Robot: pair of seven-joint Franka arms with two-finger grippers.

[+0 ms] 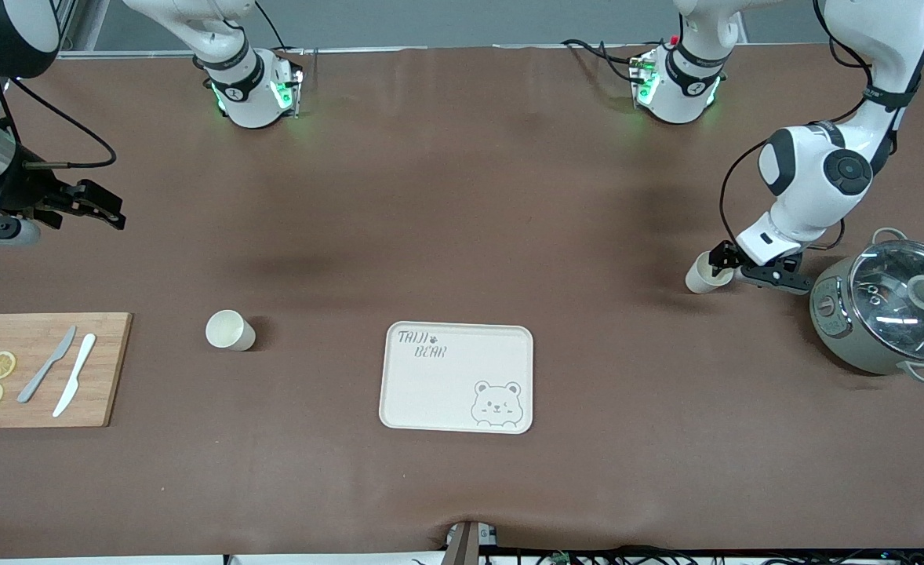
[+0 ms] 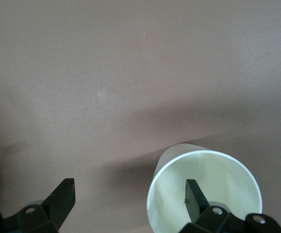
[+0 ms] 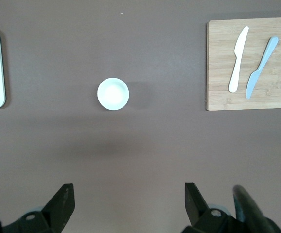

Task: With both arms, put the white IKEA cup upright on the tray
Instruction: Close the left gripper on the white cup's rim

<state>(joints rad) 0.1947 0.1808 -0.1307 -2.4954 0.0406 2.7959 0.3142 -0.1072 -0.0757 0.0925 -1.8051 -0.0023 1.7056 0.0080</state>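
Two white cups stand on the brown table. One cup (image 1: 230, 330) is upright between the wooden cutting board and the cream tray (image 1: 457, 377), which shows "TAIJI BEAR" lettering and a bear face. The other cup (image 1: 700, 274) is at the left arm's end, beside the pot. My left gripper (image 1: 744, 268) is open at this cup. In the left wrist view one finger (image 2: 195, 196) is inside the cup (image 2: 203, 189) and the other is well outside it. My right gripper (image 1: 89, 205) is open and empty, raised over the right arm's end; its view shows the first cup (image 3: 113, 93).
A grey pot with a glass lid (image 1: 889, 306) stands close beside the left gripper. A wooden cutting board (image 1: 46, 369) with two knives and two lemon slices lies at the right arm's end, also in the right wrist view (image 3: 250, 63).
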